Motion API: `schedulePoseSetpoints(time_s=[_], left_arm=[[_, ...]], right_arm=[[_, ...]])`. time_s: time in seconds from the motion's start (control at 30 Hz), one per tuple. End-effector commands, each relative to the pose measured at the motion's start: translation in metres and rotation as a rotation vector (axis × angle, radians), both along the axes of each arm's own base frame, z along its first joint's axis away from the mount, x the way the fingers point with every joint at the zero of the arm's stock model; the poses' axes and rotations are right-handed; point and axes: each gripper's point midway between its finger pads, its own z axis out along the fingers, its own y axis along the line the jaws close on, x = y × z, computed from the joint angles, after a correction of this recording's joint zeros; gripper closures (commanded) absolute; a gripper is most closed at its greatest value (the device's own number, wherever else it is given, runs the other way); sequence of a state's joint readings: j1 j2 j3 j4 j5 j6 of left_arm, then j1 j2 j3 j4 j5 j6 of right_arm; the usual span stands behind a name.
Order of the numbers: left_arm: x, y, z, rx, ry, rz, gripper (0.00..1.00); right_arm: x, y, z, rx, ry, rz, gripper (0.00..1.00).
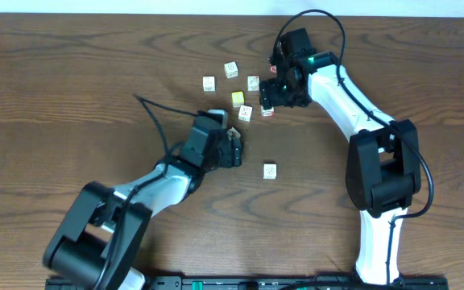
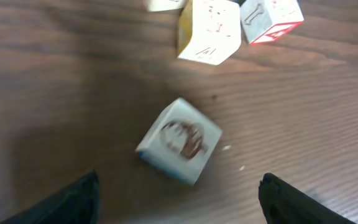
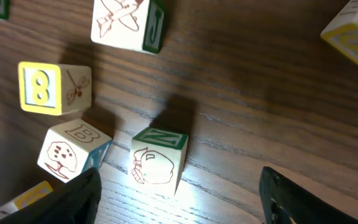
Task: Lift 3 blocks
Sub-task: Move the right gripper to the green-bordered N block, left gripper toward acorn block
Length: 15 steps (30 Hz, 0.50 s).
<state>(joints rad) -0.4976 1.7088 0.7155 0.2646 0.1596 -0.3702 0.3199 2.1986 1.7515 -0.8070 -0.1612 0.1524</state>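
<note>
A pale block with a blue-trimmed side [image 2: 179,142] lies tilted on the table just ahead of my left gripper [image 2: 178,208], which is open, its fingers wide on either side. In the overhead view this block [image 1: 234,133] sits at the tip of the left gripper [image 1: 236,150]. A red-trimmed block [image 2: 271,18] lies farther off, and the overhead view shows it [image 1: 267,109] by the right gripper [image 1: 271,90]. My right gripper [image 3: 179,205] is open over a green-topped picture cube [image 3: 159,158]. A blue-sided B block [image 3: 73,149] lies near its left finger.
A cube with a yellow face [image 3: 55,87] and a green-sided airplane cube [image 3: 128,22] lie beyond the right fingers. More cubes are scattered at the far middle [image 1: 209,83] [image 1: 230,69]. A lone cube [image 1: 270,170] lies nearer the front. A black cable [image 1: 155,113] trails from the left arm.
</note>
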Motion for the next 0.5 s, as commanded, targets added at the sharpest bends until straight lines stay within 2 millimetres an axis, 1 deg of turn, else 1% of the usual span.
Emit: schedulePoseSetpoints(time_s=[0.0, 0.07, 0.17, 0.23, 0.3, 0.37, 0.47], left_arm=[[0.010, -0.005, 0.002, -0.002, -0.006, 0.007, 0.21], [0.012, 0.002, 0.000, 0.029, -0.008, 0.037, 0.25], [0.015, 0.012, -0.003, 0.076, -0.018, 0.080, 0.25], [0.016, 0.018, -0.004, 0.099, -0.026, 0.101, 0.28], [0.018, 0.021, -0.003, 0.114, -0.034, 0.117, 0.28], [0.020, 0.025, -0.003, 0.130, -0.044, 0.134, 0.28], [0.022, 0.029, -0.002, 0.145, -0.054, 0.151, 0.28]], right_arm=[[0.000, 0.006, -0.004, -0.002, 0.005, 0.027, 0.26], [-0.001, 0.006, -0.008, -0.005, 0.011, 0.030, 0.28], [-0.003, 0.007, -0.015, -0.011, 0.025, 0.040, 0.31], [-0.005, 0.008, -0.024, -0.017, 0.041, 0.043, 0.34], [-0.007, 0.009, -0.031, -0.022, 0.056, 0.047, 0.36], [-0.009, 0.012, -0.036, -0.024, 0.064, 0.053, 0.35], [-0.008, 0.016, -0.038, -0.023, 0.058, 0.060, 0.36]])
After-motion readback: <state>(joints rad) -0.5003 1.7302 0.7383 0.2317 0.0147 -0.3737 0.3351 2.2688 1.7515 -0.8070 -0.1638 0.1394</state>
